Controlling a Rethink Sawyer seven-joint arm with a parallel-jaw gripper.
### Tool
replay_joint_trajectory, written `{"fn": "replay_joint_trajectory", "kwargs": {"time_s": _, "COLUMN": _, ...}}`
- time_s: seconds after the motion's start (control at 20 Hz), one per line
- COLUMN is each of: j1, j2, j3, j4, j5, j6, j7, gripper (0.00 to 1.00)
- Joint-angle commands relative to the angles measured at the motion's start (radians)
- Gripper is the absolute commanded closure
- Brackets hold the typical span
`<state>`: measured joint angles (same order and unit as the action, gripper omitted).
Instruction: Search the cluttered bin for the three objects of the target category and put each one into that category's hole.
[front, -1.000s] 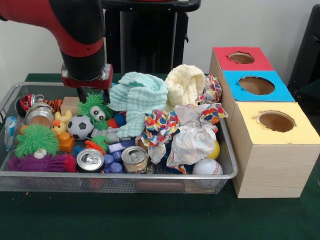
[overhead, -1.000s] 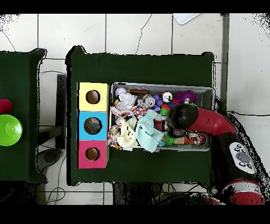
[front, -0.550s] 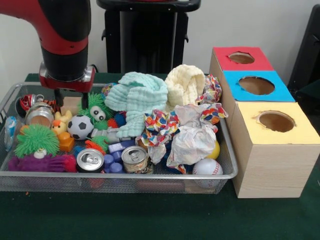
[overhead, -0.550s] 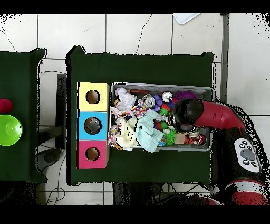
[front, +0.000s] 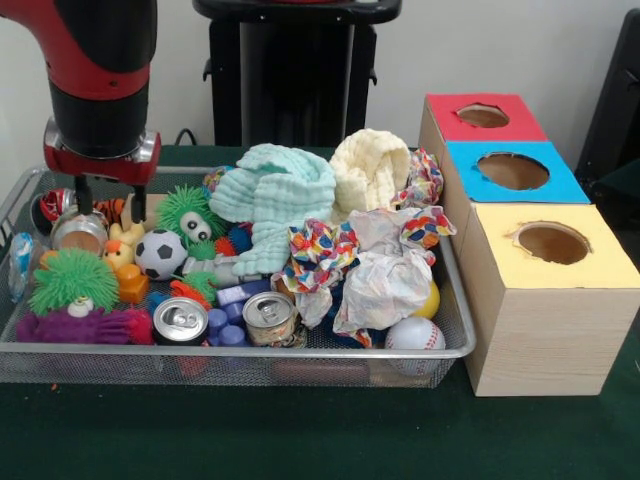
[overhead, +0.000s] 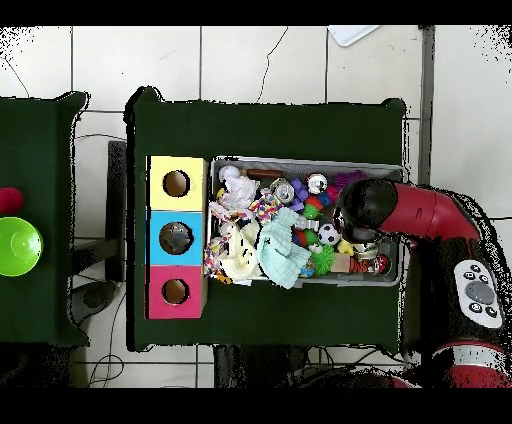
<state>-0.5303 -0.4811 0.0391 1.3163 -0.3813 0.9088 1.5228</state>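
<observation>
My gripper (front: 110, 203) hangs open over the left end of the wire bin (front: 240, 352), its two fingers straddling a small orange striped toy (front: 108, 209) with nothing held. Just below it lies a tin can (front: 80, 229). Two more cans (front: 181, 320) (front: 270, 318) stand at the bin's front rim. The sorting box has a red hole (front: 483, 115), a blue hole (front: 513, 170) and a yellow hole (front: 552, 243). In the overhead view the arm (overhead: 385, 212) covers the gripper and the bin's right end.
The bin also holds a soccer ball (front: 160, 254), a baseball (front: 414, 334), green fuzzy toys (front: 73, 279), a mint cloth (front: 277, 198), a cream cloth (front: 369, 170), crumpled paper (front: 385, 283) and blue plastic toys (front: 225, 327). A green bowl (overhead: 17, 246) sits on a side table.
The arm has swept left across the bin in the front view, from above the green fuzzy toy with eyes to the bin's left end. The gripper stays open and empty.
</observation>
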Motion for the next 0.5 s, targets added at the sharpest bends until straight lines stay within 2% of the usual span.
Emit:
{"fn": "replay_joint_trajectory", "kwargs": {"time_s": 0.05, "j1": 0.022, "j2": 0.027, "j3": 0.01, "j4": -0.036, "j5": -0.081, "j6": 0.092, "j7": -0.079, "gripper": 0.0}}
{"fn": "replay_joint_trajectory", "kwargs": {"time_s": 0.5, "j1": 0.026, "j2": 0.051, "j3": -0.006, "j4": -0.102, "j5": -0.164, "j6": 0.074, "j7": -0.101, "gripper": 0.0}}
